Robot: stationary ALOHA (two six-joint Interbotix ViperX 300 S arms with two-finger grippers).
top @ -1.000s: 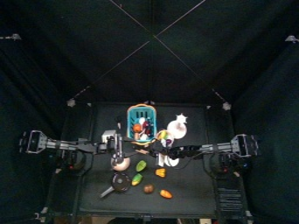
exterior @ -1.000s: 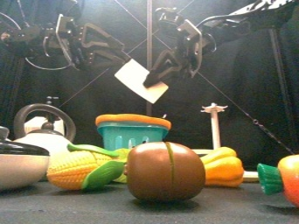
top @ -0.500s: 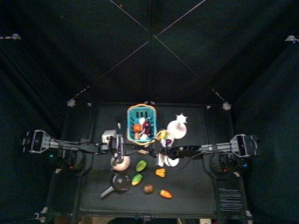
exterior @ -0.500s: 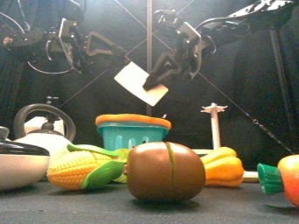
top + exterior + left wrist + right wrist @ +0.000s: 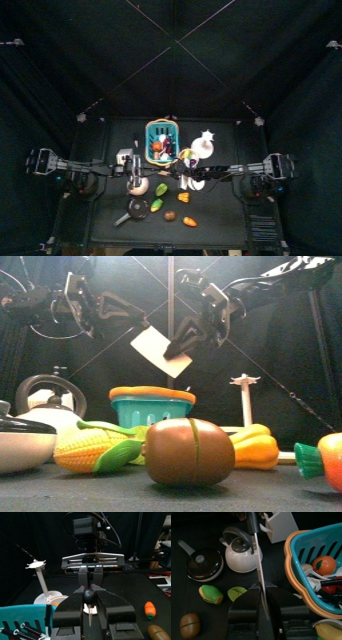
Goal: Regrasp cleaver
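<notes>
The cleaver (image 5: 152, 347) has a white blade and a dark handle and hangs tilted in the air above the table. My right gripper (image 5: 189, 338) is opening around its blade. In the right wrist view the blade (image 5: 255, 543) runs edge-on up from the jaws. My left gripper (image 5: 131, 316) is just left of the blade's upper corner, with its jaws closed on the cleaver. In the left wrist view the blade (image 5: 89, 613) shows as a thin white sliver in line with the gap between the jaws. In the top view both grippers meet mid-table, left (image 5: 150, 173) and right (image 5: 189, 176).
Below the cleaver stand a teal basket (image 5: 151, 408) with an orange rim, a white kettle (image 5: 46, 397), a pan (image 5: 202, 565), a corn cob (image 5: 99, 449), a brown round fruit (image 5: 189, 452), a yellow pepper (image 5: 255, 447) and a white stand (image 5: 243, 398).
My left gripper has closed on the cleaver. The cleaver has stayed in my right gripper, almost still.
</notes>
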